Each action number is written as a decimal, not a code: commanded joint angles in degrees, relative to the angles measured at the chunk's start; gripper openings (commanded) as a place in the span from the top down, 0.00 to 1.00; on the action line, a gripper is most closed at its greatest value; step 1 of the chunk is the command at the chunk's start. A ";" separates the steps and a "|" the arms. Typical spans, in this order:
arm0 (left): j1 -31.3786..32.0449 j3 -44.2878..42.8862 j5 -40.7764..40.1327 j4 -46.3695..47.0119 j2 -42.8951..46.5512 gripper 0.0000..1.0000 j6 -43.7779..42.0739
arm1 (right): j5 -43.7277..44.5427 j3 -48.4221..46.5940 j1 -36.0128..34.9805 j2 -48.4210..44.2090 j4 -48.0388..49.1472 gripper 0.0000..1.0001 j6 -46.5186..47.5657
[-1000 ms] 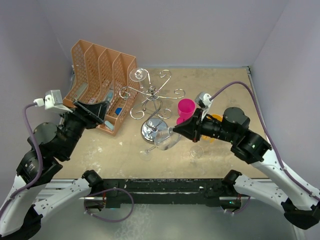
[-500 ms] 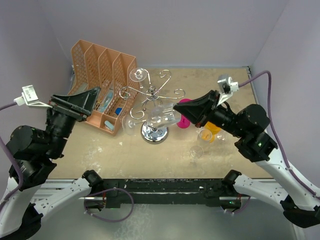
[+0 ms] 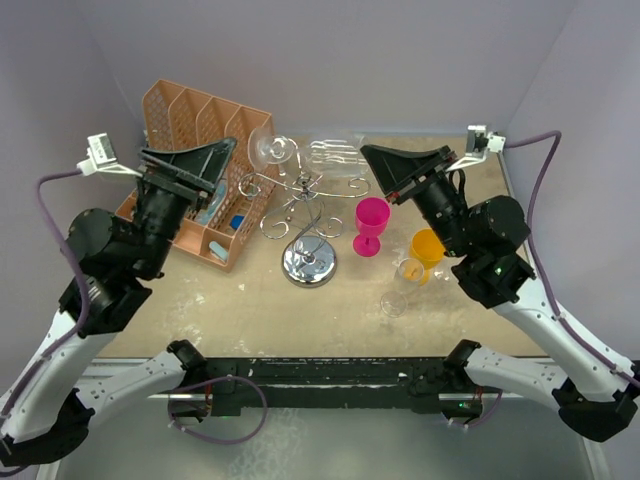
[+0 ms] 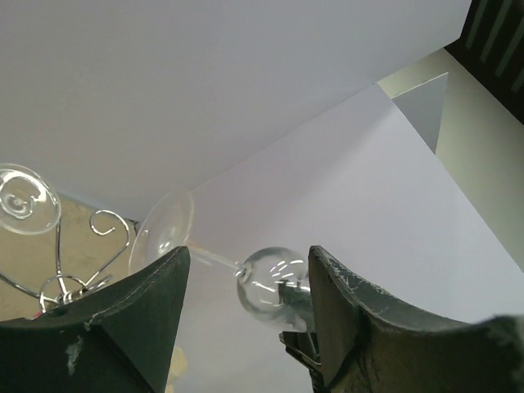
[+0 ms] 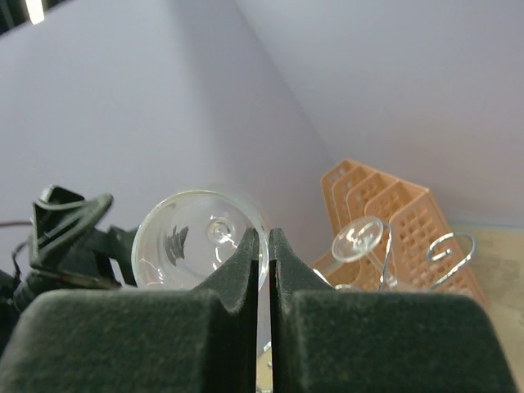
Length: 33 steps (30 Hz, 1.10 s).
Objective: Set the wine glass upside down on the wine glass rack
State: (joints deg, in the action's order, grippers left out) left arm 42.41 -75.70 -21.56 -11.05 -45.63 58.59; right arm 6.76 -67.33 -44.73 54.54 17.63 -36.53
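My right gripper [image 3: 366,153] is pinched on the wall of the wine glass [image 3: 330,156], which lies sideways high above the rack [image 3: 300,195]. My left gripper [image 4: 250,262] is spread and holds nothing. Such a thin hold could slip as I turn the glass over. Its foot could knock the hanging glass [image 5: 358,237]. The pink goblet [image 3: 372,215] and orange cup [image 3: 428,243] stand to the right of the rack's base.

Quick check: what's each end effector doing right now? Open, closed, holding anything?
Left end effector: open, holding nothing.
Right end effector: closed on the rim of the wine glass.
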 commanded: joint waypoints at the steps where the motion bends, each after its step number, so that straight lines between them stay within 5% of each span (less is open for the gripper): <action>1: 0.02 -0.42 2.94 7.31 -2.39 0.43 6.30 | 7.54 -0.14 -0.10 -0.69 14.92 1.00 -4.02; 12: 0.03 1.55 9.35 18.26 -9.95 0.44 19.57 | 5.74 3.39 -0.14 1.41 24.13 1.00 -9.31; 21: 0.10 5.03 0.72 22.30 -10.03 0.47 27.07 | 0.79 4.48 -0.13 5.07 29.88 1.00 -12.47; 27: 0.12 4.99 -5.56 23.03 -10.31 0.67 23.93 | -4.68 5.50 -0.12 7.23 31.67 1.00 -12.09; 33: 0.20 6.88 -5.56 27.96 -9.67 0.75 23.64 | -8.93 6.07 -0.10 7.94 32.75 1.00 -11.39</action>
State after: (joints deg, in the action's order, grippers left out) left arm 42.50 -69.21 -25.54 10.15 -56.07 83.31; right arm 3.42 -60.73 -44.66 63.07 43.46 -47.64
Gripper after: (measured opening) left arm 0.259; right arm 0.023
